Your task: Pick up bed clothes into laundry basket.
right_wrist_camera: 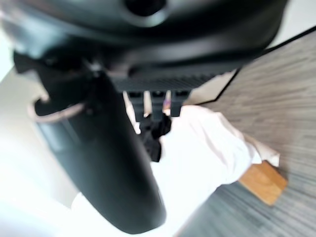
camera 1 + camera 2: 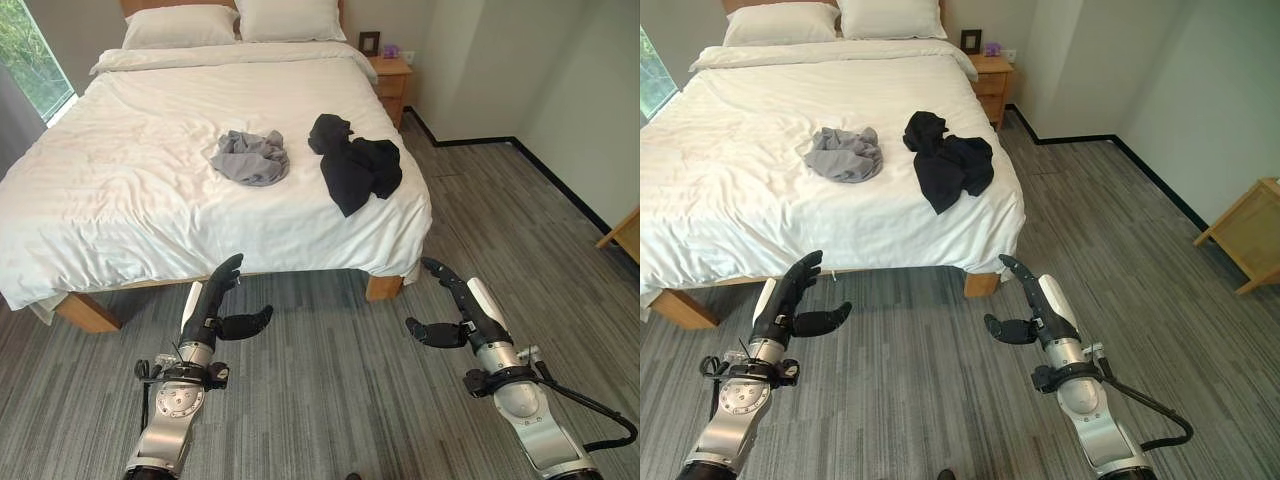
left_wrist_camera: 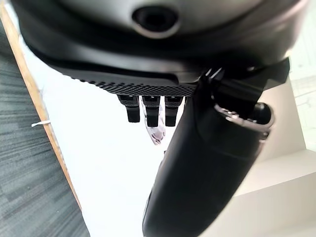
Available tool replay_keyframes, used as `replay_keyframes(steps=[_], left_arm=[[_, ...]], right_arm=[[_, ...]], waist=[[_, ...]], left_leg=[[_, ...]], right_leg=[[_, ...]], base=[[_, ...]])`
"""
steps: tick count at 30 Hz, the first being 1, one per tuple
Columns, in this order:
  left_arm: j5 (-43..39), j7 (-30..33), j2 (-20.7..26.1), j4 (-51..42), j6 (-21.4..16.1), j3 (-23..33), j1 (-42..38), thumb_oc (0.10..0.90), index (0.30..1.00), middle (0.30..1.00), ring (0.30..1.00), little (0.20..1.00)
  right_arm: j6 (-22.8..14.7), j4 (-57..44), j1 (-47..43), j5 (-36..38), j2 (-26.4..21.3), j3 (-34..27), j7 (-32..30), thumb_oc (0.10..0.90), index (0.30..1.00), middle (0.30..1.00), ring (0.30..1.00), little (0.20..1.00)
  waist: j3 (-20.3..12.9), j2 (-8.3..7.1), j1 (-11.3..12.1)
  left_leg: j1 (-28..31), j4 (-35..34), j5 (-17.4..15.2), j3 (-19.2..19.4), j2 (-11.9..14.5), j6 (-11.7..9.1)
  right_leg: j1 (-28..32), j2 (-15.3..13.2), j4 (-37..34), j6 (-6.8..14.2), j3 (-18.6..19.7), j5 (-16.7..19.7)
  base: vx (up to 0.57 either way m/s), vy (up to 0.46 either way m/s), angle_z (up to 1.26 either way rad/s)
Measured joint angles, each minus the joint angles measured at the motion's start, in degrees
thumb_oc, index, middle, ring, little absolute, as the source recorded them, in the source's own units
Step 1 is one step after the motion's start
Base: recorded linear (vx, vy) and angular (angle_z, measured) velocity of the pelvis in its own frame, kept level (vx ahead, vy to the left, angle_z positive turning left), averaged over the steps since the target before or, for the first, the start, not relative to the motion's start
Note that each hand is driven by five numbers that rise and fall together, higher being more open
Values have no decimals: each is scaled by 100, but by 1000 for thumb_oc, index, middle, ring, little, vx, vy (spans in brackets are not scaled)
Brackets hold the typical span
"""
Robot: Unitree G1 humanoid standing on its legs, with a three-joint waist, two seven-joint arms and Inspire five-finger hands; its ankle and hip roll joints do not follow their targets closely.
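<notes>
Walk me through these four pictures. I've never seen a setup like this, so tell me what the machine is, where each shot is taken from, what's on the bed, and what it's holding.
This is a humanoid robot with two silver-grey arms ending in dark hands. The two wide pictures come from a pair of cameras on its head, looking down at a bed with white sheets. The two close, dark pictures come from cameras on its wrists, looking along each hand.

On the bed lie a crumpled grey garment and, beside it toward the robot's right, a black garment. Two pillows sit at the head, and a wooden nightstand stands beyond.

The left hand and right hand are raised over the grey floor, short of the bed, fingers open. Neither holds anything.
</notes>
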Motion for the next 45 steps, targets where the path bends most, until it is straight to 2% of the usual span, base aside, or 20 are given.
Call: replay_keyframes(steps=[7,9,10,12,13,16,17,20,22,24,25,28,30,31,33,35,38,39,42,45], left_arm=[[269,62,-4,-165,46,99,363,800,900,900,900,900],[274,160,-43,-126,150,88,281,800,900,900,900,900],[278,203,-34,-121,219,102,280,800,900,900,900,900],[281,263,-51,-106,309,139,298,800,900,900,900,900],[329,296,-48,-125,307,211,346,800,900,900,900,900],[403,372,-25,-117,307,305,354,800,900,900,900,900],[439,384,14,-95,308,319,354,800,900,900,900,900],[621,348,-14,-106,311,313,508,800,900,900,900,900],[602,331,-147,-95,309,330,608,800,900,900,900,900],[429,331,-327,-108,303,314,613,800,900,900,900,900],[377,328,-364,-114,299,310,667,800,900,900,900,900],[321,331,-337,-133,285,146,525,800,900,900,900,900],[325,327,-351,-168,266,134,512,800,900,900,900,900],[333,315,-346,-165,265,128,505,800,900,900,900,900],[387,201,-303,-121,262,76,480,800,900,900,900,900],[386,144,-304,-111,269,44,543,800,900,900,900,900],[387,103,-349,-86,270,-89,604,800,900,900,900,900],[388,85,-365,-78,271,-108,651,800,900,900,900,900],[388,55,-324,-85,340,5,611,800,900,900,900,900],[392,-24,-19,-111,402,-24,529,800,900,900,900,900]], right_arm=[[8,10,80,-139,13,-93,2,800,900,900,900,900],[30,19,-54,-140,15,-181,-2,800,900,900,900,900],[38,20,-28,-141,22,-191,-6,800,900,900,900,900],[49,15,35,-142,23,-189,-5,800,900,900,900,900],[53,0,57,-142,59,-202,-8,800,900,900,900,900],[58,-15,135,-141,133,-222,-19,800,900,900,900,900],[87,-10,271,-141,208,-238,-23,800,900,900,900,900],[143,30,416,-141,278,-239,-20,800,900,900,900,900],[144,89,427,-125,305,-313,-23,800,900,900,900,900],[140,48,396,-111,267,-502,-27,800,900,900,900,900],[141,57,325,-110,255,-539,-35,800,900,900,900,900],[139,24,187,-103,205,-779,-110,800,900,900,900,900],[156,34,39,-71,211,-781,-152,800,900,900,900,900],[157,47,-4,-71,208,-712,-151,800,900,900,900,900],[187,273,27,-73,218,-520,-143,800,900,900,900,900],[203,374,33,-77,196,-479,-130,800,900,900,900,900],[255,386,122,-78,-3,-469,-131,800,900,900,900,900],[279,373,187,-77,-98,-472,-120,800,900,900,900,900],[303,196,320,-202,-78,-438,-95,800,900,900,900,900],[310,-213,429,-482,21,-407,-81,800,900,900,900,900]], waist=[[156,-59,11],[560,176,70],[699,200,10],[774,162,-25],[834,112,8],[913,57,23],[915,11,-21],[946,125,-3],[1011,47,71],[1094,-117,275],[1103,-135,302],[1224,-292,377],[1256,-354,404],[1241,-325,420],[1220,-221,384],[1187,-178,272],[1055,-41,138],[926,-29,147],[785,-336,117],[670,-429,138]], left_leg=[[-135,12,15,60,13,40],[-83,33,40,173,192,112],[-40,33,-22,163,216,215],[-19,34,-20,160,150,260],[-30,25,-105,209,102,237],[-114,30,-138,179,116,155],[-166,33,-121,4,163,52],[57,118,-236,-41,490,-291],[-411,1574,-403,45,682,-647],[-1825,4435,-165,-25,988,-1007],[-2163,5004,-51,-155,1006,-1199],[-3096,6407,-134,344,1004,-1052],[-3224,5567,-236,801,904,-875],[-2998,4151,-216,1428,1007,-832],[-2541,1570,-102,1953,1062,-786],[-2158,306,-33,1834,850,-683],[-1982,199,190,1596,707,-208],[-1883,289,738,1723,702,91],[-1756,620,857,1844,432,287],[-1093,163,622,1702,218,496]], right_leg=[[-268,2,212,41,29,11],[-931,51,1538,431,-13,-197],[-1352,-45,2352,732,-36,-451],[-1664,-358,2881,904,-250,-606],[-1843,-686,2719,895,-443,-633],[-1933,-961,1889,854,-688,-589],[-1759,-1007,943,777,-796,-273],[-1226,-678,495,492,-978,335],[-890,-520,396,46,-1053,271],[-697,-547,424,-272,-1060,194],[-629,-522,481,-364,-1021,87],[-282,-486,335,-455,-958,-90],[-89,-409,209,-430,-840,-194],[125,-253,1,-396,-821,-213],[615,39,4,-44,-853,-555],[921,25,6,208,-792,-741],[1331,-78,6,402,-686,-924],[1523,-215,8,564,-500,-1031],[1501,-625,428,602,-480,-1016],[785,-972,2593,1016,-583,-530]], base=[[-19,69,-8],[68,18,-31],[135,-45,-3],[185,-116,-4],[250,-194,-11],[239,-175,5],[404,-288,36],[229,-234,29],[215,-375,13],[166,-183,-9],[208,-176,-25],[217,-39,-17],[482,88,-41],[571,198,-47],[690,380,-43],[531,276,-17],[510,221,-14],[724,371,-33],[424,268,-9],[296,296,8]])
